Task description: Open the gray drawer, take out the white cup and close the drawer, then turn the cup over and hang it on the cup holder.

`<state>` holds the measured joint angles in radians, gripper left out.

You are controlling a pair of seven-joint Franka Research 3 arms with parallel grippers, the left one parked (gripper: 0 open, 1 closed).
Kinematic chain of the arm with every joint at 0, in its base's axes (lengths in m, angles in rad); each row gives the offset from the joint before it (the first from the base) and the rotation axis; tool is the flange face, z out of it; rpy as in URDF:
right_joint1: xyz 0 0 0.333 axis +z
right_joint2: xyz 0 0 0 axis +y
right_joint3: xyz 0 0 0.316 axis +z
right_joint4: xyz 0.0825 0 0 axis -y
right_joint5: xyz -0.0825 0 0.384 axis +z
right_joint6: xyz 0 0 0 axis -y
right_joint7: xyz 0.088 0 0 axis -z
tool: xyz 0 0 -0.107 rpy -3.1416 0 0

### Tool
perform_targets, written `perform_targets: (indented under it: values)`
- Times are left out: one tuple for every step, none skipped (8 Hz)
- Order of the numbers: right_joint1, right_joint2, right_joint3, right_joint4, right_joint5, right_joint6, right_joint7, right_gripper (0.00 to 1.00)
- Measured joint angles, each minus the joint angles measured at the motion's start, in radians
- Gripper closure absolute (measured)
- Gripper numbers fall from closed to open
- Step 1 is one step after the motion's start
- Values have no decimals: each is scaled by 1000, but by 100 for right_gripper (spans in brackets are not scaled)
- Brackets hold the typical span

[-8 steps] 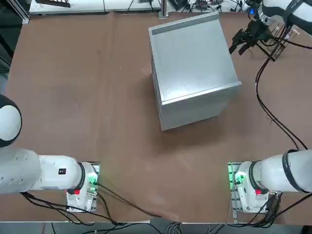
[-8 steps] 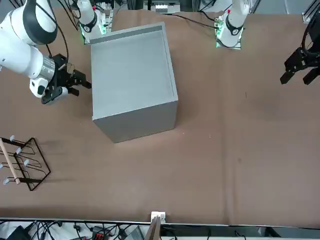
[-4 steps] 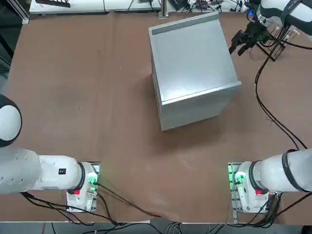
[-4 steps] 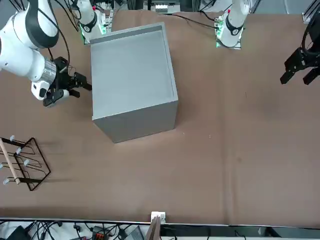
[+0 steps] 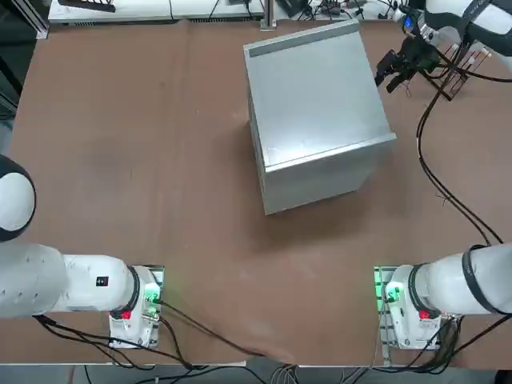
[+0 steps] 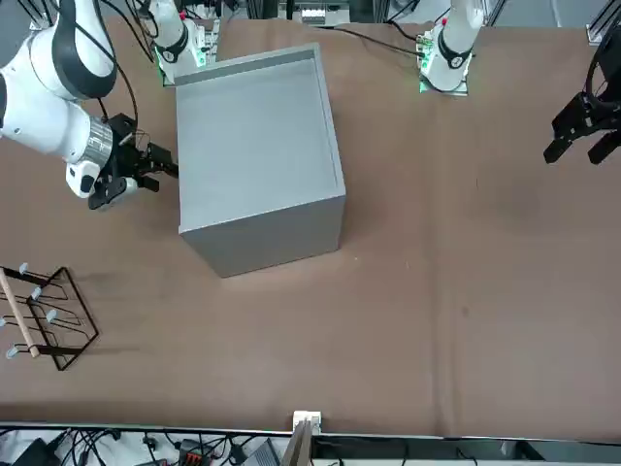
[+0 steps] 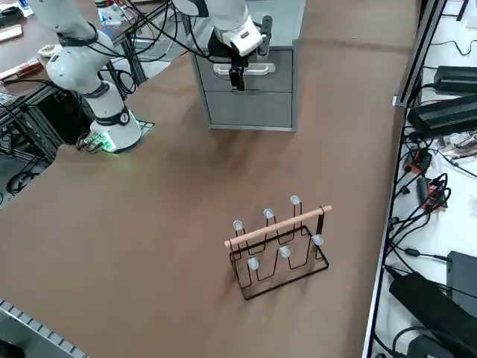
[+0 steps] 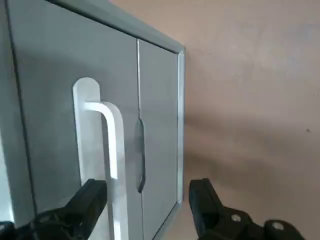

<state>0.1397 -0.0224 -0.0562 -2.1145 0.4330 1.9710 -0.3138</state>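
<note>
right pincer [image 6: 163,166] wide open, has edged slightly closer to front of gray drawer [image 7: 250,71], fingers straddling its handle [image 8: 107,150], not yet gripping. drawer shut; white cup unseen. cup holder [image 7: 279,242] empty on counter [image 5: 144,144].

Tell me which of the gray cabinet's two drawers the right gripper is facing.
The upper gray drawer, which bears the pale bar handle: the open right gripper is level with that handle. The lower drawer lies beneath it.
</note>
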Motion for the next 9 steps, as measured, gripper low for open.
perform_targets:
  values:
    - [6, 1, 0, 0, 1, 6, 0, 0]
    - [12, 3, 0, 0, 1, 12, 0, 0]
    - [17, 5, 0, -1, 1, 18, 0, 0]
    - [21, 7, 0, -4, 1, 23, 0, 0]
    - [22, 12, 0, -6, 1, 26, 0, 0]
    - [22, 17, 0, -7, 1, 29, 0, 0]
    - [22, 18, -1, -7, 1, 30, 0, 0]
    - [22, 18, -1, -7, 2, 30, 0, 0]
    - [22, 19, -2, -7, 2, 30, 0, 0]
